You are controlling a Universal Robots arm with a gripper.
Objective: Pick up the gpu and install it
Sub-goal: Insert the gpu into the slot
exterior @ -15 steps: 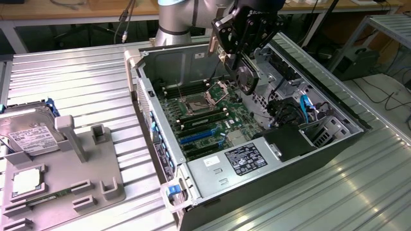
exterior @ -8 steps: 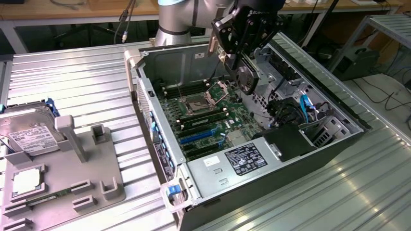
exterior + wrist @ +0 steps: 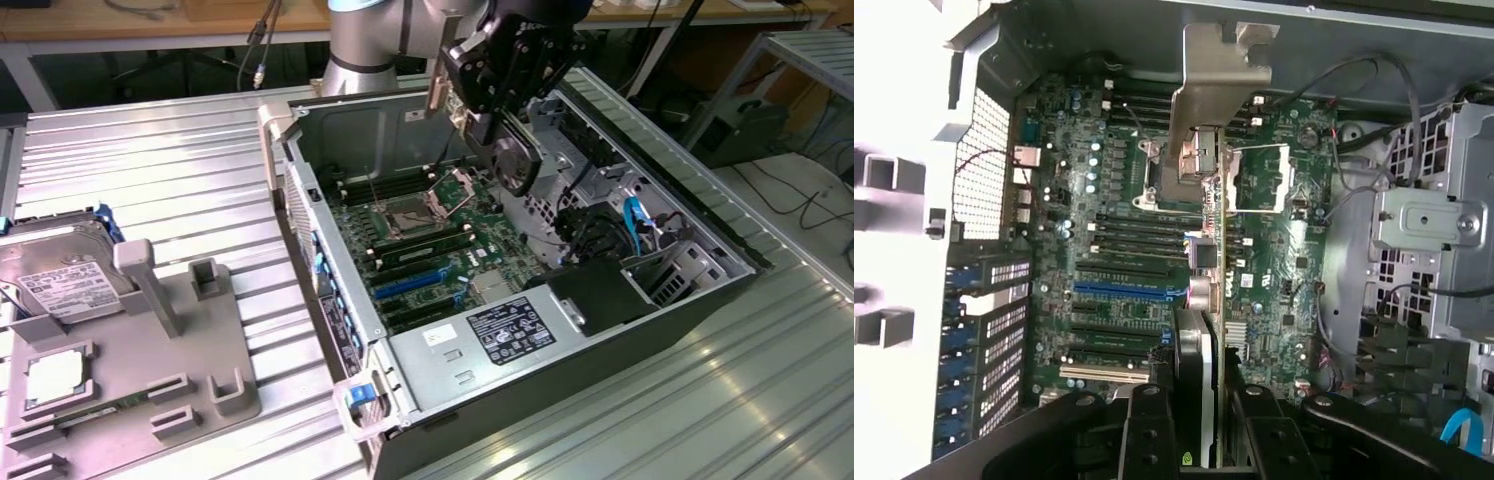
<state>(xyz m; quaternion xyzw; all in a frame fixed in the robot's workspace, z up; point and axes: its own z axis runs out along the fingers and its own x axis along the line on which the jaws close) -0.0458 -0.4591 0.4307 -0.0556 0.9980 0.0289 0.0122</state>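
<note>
Pickup is complete: the gripper is clamped on the gpu, hanging above the motherboard in the open computer case; seating in a slot is not yet done.

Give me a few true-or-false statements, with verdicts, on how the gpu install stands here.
1. The computer case is open, its motherboard exposed. True.
2. The gripper is shut on the gpu. True.
3. The gpu is seated in a motherboard slot. False: it hangs over the motherboard, in the gripper.
4. The hard drive lies inside the computer case. False: it rests on the gray holder outside it.
</note>
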